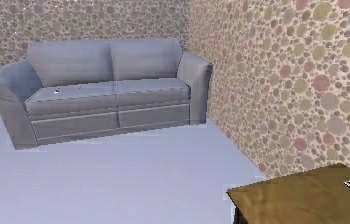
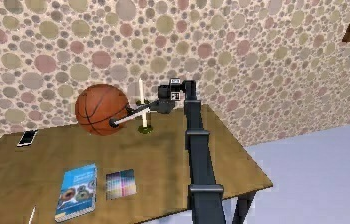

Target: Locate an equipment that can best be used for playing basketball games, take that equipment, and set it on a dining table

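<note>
An orange basketball [image 2: 101, 108] sits at the far side of a brown wooden table [image 2: 173, 165] in the arm side view, close to the spotted wall. The arm [image 2: 198, 150] reaches out over the table. The gripper [image 2: 123, 123] points its thin fingers [image 2: 133, 118] at the ball's lower right side. I cannot tell whether the ball rests on the tabletop or whether the gripper holds anything. The same table's corner [image 1: 293, 200] appears at the forward view's bottom right.
A white candle [image 2: 141, 100] stands just right of the ball, next to the gripper. A phone [image 2: 27, 138], a blue book [image 2: 78, 190] and a small colourful card [image 2: 120, 183] lie on the table. A grey sofa [image 1: 103, 85] stands ahead across bare floor [image 1: 123, 175].
</note>
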Robot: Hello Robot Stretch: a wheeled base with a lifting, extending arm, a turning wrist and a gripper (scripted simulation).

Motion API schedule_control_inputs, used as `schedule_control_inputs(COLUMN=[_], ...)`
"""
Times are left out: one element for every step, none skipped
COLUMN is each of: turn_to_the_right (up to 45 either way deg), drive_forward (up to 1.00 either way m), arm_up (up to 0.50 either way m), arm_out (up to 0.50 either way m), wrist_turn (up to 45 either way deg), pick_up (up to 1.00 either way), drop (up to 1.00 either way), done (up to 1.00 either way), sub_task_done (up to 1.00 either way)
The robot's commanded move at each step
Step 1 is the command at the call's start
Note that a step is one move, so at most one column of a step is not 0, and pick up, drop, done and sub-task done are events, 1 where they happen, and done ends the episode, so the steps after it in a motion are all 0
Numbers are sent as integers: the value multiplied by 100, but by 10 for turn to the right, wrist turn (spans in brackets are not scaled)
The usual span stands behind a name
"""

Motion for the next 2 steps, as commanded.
schedule_control_inputs(turn_to_the_right=[0, 0], drive_forward=[0, 0], arm_up=[-32, 0], arm_out=[0, 0], wrist_turn=[0, 0], pick_up=[0, 0], drop=[0, 100], done=[0, 0], sub_task_done=[0, 0])
